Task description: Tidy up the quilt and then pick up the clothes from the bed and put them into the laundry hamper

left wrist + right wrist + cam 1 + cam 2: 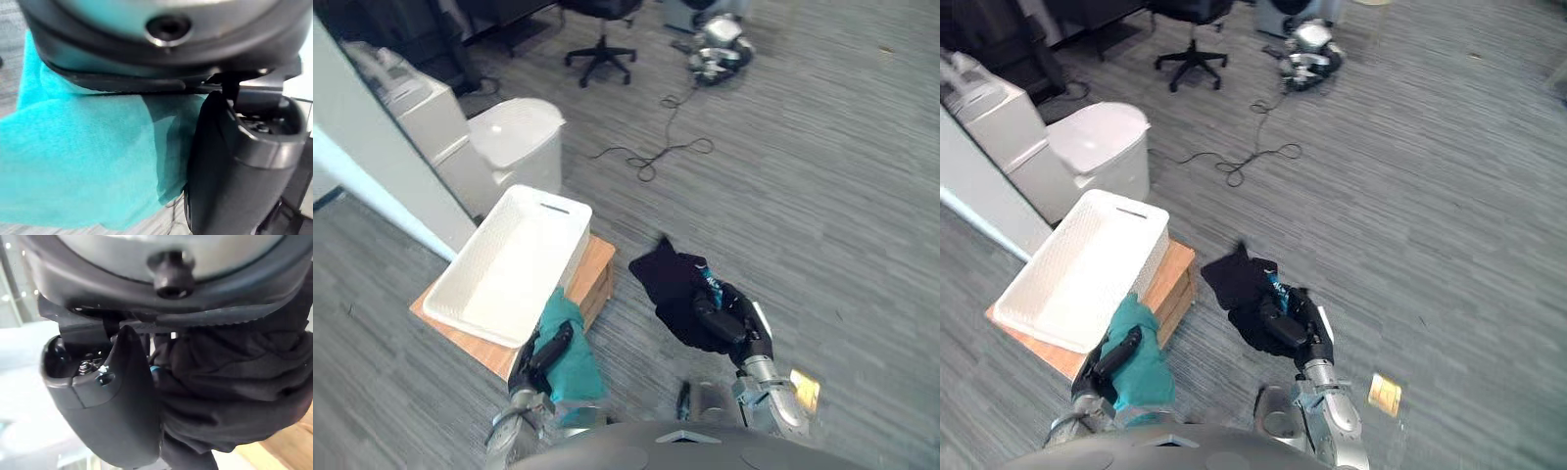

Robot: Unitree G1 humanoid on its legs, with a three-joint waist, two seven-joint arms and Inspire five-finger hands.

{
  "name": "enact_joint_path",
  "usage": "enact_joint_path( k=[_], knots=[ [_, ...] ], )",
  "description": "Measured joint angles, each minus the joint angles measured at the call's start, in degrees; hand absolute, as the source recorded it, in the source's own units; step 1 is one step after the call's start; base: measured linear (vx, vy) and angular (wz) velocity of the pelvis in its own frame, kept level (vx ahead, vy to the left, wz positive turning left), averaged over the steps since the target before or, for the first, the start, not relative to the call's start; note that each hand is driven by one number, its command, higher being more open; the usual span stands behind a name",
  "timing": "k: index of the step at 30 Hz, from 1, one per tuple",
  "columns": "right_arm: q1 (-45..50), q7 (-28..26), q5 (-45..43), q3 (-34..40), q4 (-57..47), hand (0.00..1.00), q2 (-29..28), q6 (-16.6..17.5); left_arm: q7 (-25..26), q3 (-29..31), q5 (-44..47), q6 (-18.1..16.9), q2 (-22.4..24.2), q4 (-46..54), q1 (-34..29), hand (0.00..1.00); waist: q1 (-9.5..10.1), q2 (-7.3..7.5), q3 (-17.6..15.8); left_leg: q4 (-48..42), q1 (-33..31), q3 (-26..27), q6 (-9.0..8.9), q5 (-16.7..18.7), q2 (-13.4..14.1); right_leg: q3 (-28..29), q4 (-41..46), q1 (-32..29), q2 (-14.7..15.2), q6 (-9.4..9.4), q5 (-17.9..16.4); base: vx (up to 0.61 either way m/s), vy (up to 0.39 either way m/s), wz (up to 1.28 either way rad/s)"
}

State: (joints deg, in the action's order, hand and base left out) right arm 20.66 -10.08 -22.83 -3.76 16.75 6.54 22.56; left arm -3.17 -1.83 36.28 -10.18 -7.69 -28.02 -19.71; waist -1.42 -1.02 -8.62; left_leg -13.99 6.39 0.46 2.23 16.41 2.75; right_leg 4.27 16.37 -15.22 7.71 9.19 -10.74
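**Both hands hold clothes beside the hamper.**

Left eye view: the white hamper [509,269] rests on a wooden crate [598,276]. The left hand [545,354] is raised at the hamper's near corner, its fingers curled over the teal cloth [574,360], which hangs just beside that corner against the crate. The right hand [732,321] is held up to the right of the hamper, apart from it, and is clenched in the black cloth [668,284], which bunches between that hand and the hamper.

Right eye view: each forearm rises from below with the hand uppermost. The teal cloth touches the hamper's near edge, and the black cloth is clear of the hamper.

Left wrist view: the thumb presses into the draped teal cloth.

Right wrist view: the thumb closes on the wadded black cloth.
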Motion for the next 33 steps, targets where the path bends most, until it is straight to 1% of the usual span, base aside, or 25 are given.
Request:
enact_joint_path(
  k=[1, 2, 3, 4, 5, 6, 7, 9, 11, 12, 13, 15, 16, 18, 19, 21, 22, 23, 24, 25, 26, 27, 28, 30, 33],
  knots=[
    [1.49, 0.58, -0.02, -0.18, -2.02, 0.00, -0.15, 0.65, -0.14, 0.02, -0.19, -0.05, -0.90, 1.49, -1.09, 0.00, -0.15, 1.31, -0.05, -2.04, 0.11, -2.28, -1.80, 1.98, 0.16, 2.78, -1.19, 0.84, 0.09, 2.38, 1.61, 0.27, -0.572, 2.09],
    [3.36, 0.74, -0.01, -0.67, -4.97, 0.00, -0.16, 1.36, -0.19, 0.14, -0.17, -0.07, -1.82, 4.21, -3.21, 0.00, -0.19, 3.12, 0.15, -4.45, 0.18, -4.58, -3.72, 4.90, -0.10, 4.31, -0.47, 2.36, 0.05, 1.52, 1.95, 0.27, -0.627, 1.99],
    [3.82, 1.39, 0.30, -1.71, -8.55, 0.00, 0.96, 1.80, -0.13, 1.18, -0.16, 0.10, -2.04, 5.64, -4.50, 0.00, 0.32, 3.81, 0.09, -7.91, 0.16, -4.77, -6.00, 7.37, 1.57, 4.19, 3.11, 3.35, -0.55, 1.42, 6.71, 0.27, -0.690, 2.03],
    [2.04, 4.09, 2.33, -1.61, -12.78, 0.00, 4.65, 1.80, -0.32, 1.30, 0.06, 0.59, 0.27, 5.69, -5.41, 0.00, 1.32, 0.22, -0.42, -11.19, -1.28, 0.34, -7.05, 6.55, 5.85, -1.44, 2.78, 6.41, -1.42, -0.10, 5.84, 0.25, -0.635, 1.76],
    [1.41, 4.76, 2.63, -1.30, -14.61, 0.00, 5.82, 1.80, -0.80, 1.16, 0.08, 0.75, 0.91, 5.66, -5.51, 0.00, 1.10, -0.21, -0.54, -11.35, -2.12, 2.64, -7.46, 5.70, 7.15, -3.87, 1.92, 7.50, -1.13, -0.30, 5.79, 0.20, -0.523, 1.59],
    [0.37, 6.03, 3.81, -0.36, -17.21, 0.00, 7.04, 1.76, -1.85, 1.11, 0.05, 0.88, 1.70, 5.71, -5.50, 0.00, 1.14, -1.15, -0.39, -9.93, -2.46, 6.43, -7.72, 3.56, 8.38, -7.31, 0.44, 9.12, -0.32, -0.51, 5.80, 0.11, -0.306, 1.39],
    [-0.27, 6.96, 4.62, 0.74, -19.00, 0.00, 7.34, 1.63, -2.95, 1.17, -0.32, 0.90, 2.15, 5.73, -5.47, 0.00, 1.16, -1.47, -0.21, -8.43, -2.63, 8.97, -7.77, 1.91, 8.85, -9.79, -0.67, 10.45, 0.50, -0.62, 5.78, 0.12, -0.353, 1.83],
    [-2.74, 8.35, 4.50, 6.03, -25.04, 0.00, 7.54, 1.53, -6.43, 0.88, -1.12, 1.01, 3.49, 8.22, -6.10, 0.00, 1.43, -1.68, -0.10, -4.21, -2.37, 18.47, -6.95, -2.08, 9.66, -18.12, -4.49, 15.10, 2.54, -0.95, 5.76, 0.11, -0.261, 1.90],
    [-5.23, 9.01, 4.49, 9.17, -28.60, 0.00, 8.54, 1.53, -8.83, 0.22, -1.74, 1.21, 3.57, 9.88, -6.92, 0.00, 1.98, -1.60, -0.10, -1.73, -2.21, 22.73, -7.20, -3.15, 9.98, -22.88, -5.65, 17.29, 3.12, -1.15, 5.64, 0.09, -0.099, 1.31],
    [-6.88, 9.47, 4.51, 10.68, -30.61, 0.00, 9.36, 1.50, -10.35, -0.23, -3.21, 1.43, 3.55, 10.01, -7.23, 0.00, 2.65, -1.50, 0.08, 1.01, -1.92, 22.67, -9.15, -4.32, 9.41, -24.67, -5.73, 17.75, 3.55, -1.15, 5.64, 0.08, -0.027, 0.97],
    [-7.89, 9.56, 4.55, 11.16, -31.29, 0.00, 9.54, 1.32, -11.13, -0.27, -3.56, 1.61, 3.51, 10.00, -7.28, 0.00, 2.90, -1.11, 0.31, 2.57, -1.83, 22.13, -9.60, -5.10, 8.63, -25.19, -5.87, 17.80, 3.99, -1.14, 5.64, 0.07, 0.021, 0.71],
    [-13.16, 9.97, 4.54, 11.67, -31.67, 0.00, 9.59, -0.58, -12.92, 0.02, -5.44, 1.87, 3.23, 10.00, -8.52, 0.00, 3.05, 0.88, 1.71, 8.38, -0.91, 20.51, -9.16, -8.33, 5.60, -26.93, -7.09, 18.26, 5.35, -0.26, 6.21, 0.08, 0.038, 0.51],
    [-14.56, 10.24, 4.54, 11.71, -31.55, 0.00, 9.61, -1.51, -13.29, 0.12, -5.58, 2.11, 3.19, 9.99, -8.93, 0.00, 3.20, 1.27, 1.81, 9.28, -0.56, 20.08, -9.04, -8.68, 5.16, -27.36, -7.51, 18.78, 5.51, -0.24, 6.59, 0.10, 0.059, 0.40],
    [-19.49, 11.39, 4.56, 11.74, -30.42, 0.00, 10.73, -5.84, -14.42, 0.31, -7.89, 2.88, 3.07, 9.99, -9.44, 0.00, 3.79, 2.26, 2.72, 10.40, 0.25, 18.59, -8.75, -9.02, 4.10, -28.31, -7.57, 20.22, 6.39, -0.61, 7.96, 0.12, 0.106, 0.43],
    [-20.39, 11.74, 4.55, 11.76, -30.31, 0.00, 11.34, -7.03, -14.68, 0.31, -8.09, 2.88, 3.03, 9.99, -9.47, 0.00, 3.94, 2.58, 3.13, 10.51, 0.19, 18.06, -8.70, -9.03, 3.71, -28.68, -7.19, 20.40, 6.83, -0.62, 8.12, 0.15, 0.137, 0.53],
    [-22.75, 12.80, 4.69, 11.88, -29.42, 0.00, 12.52, -9.71, -14.87, 0.31, -9.58, 2.87, 2.86, 9.99, -9.17, 0.00, 4.27, 2.87, 3.78, 11.22, 0.23, 15.90, -8.19, -9.27, 2.77, -29.42, -3.68, 20.19, 8.22, -0.87, 8.38, 0.14, 0.118, 0.68],
    [-23.81, 13.98, 6.74, 12.02, -28.27, 0.00, 13.13, -11.18, -15.16, 0.03, -9.93, 2.90, 2.34, 9.99, -8.70, 0.00, 4.03, 2.73, 3.87, 11.27, 0.28, 13.82, -7.27, -9.57, 2.45, -28.36, 1.25, 19.33, 9.17, -1.78, 8.94, 0.13, 0.093, 1.08],
    [-23.98, 15.26, 8.59, 12.37, -27.01, 0.00, 13.91, -13.01, -15.82, -0.01, -9.96, 2.90, 1.91, 9.99, -7.98, 0.00, 3.77, 1.98, 3.91, 11.28, 0.65, 11.76, -6.44, -10.10, 2.94, -25.16, 8.85, 16.56, 9.36, -5.39, 10.38, 0.13, 0.076, 1.32],
    [-24.00, 15.89, 9.77, 12.35, -25.90, 0.00, 14.00, -14.20, -16.38, 0.03, -9.94, 2.78, 1.73, 9.96, -7.17, 0.00, 3.21, 1.06, 3.42, 11.32, 0.66, 9.50, -6.12, -10.31, 4.20, -21.44, 12.12, 14.56, 7.64, -6.37, 5.17, 0.11, -0.029, 1.47],
    [-23.90, 16.40, 11.38, 12.30, -25.37, 0.00, 13.93, -15.95, -16.57, 1.00, -9.93, 2.72, 1.08, 9.80, -6.09, 0.00, 2.56, 1.11, 3.39, 11.50, 0.46, 6.47, -6.08, -10.33, 5.18, -16.21, 10.16, 13.28, 3.47, -6.20, 0.20, 0.07, -0.063, 1.21],
    [-23.83, 16.56, 11.39, 12.28, -25.30, 0.00, 13.89, -16.80, -16.75, 1.44, -9.89, 2.69, 0.87, 9.57, -5.52, 0.00, 2.56, 1.31, 3.44, 11.50, 0.33, 5.51, -6.08, -10.33, 5.26, -14.29, 7.38, 12.74, 1.79, -6.46, -0.23, 0.06, -0.100, 1.12],
    [-23.86, 16.75, 11.38, 12.28, -25.19, 0.00, 13.70, -17.84, -17.23, 2.11, -9.87, 2.63, 0.39, 9.50, -4.86, 0.00, 2.70, 2.91, 3.79, 11.31, 0.06, 4.80, -6.20, -10.26, 4.27, -12.98, -1.60, 12.70, 0.20, -5.51, 2.87, 0.05, -0.095, 0.81],
    [-24.00, 16.77, 11.25, 12.36, -25.09, 0.00, 13.95, -18.12, -17.82, 2.15, -9.83, 2.73, -0.13, 9.51, -4.52, 0.00, 2.62, 4.46, 3.94, 11.09, 0.20, 4.84, -7.30, -9.41, 2.69, -14.43, -5.40, 13.32, 1.29, -4.68, 6.60, 0.07, -0.090, 0.67],
    [-24.91, 16.74, 11.19, 12.33, -23.51, 0.00, 13.96, -18.45, -18.76, 2.10, -9.69, 2.80, 0.98, 10.76, -5.67, 0.00, 3.07, 2.91, 4.37, 10.92, 0.18, 5.99, -7.64, -8.82, 3.50, -14.28, -8.56, 14.87, 0.82, -3.86, 7.37, 0.11, -0.036, 0.18],
    [-26.44, 16.54, 11.19, 12.43, -19.64, 0.00, 14.03, -20.07, -21.58, 1.47, -9.53, 3.23, 2.03, 14.55, -7.17, 0.00, 3.50, 1.98, 4.36, 11.25, 1.12, 8.40, -7.83, -8.49, 3.89, -13.60, -11.82, 16.69, 0.11, -3.26, 8.68, 0.07, -0.023, -0.15]
  ],
)
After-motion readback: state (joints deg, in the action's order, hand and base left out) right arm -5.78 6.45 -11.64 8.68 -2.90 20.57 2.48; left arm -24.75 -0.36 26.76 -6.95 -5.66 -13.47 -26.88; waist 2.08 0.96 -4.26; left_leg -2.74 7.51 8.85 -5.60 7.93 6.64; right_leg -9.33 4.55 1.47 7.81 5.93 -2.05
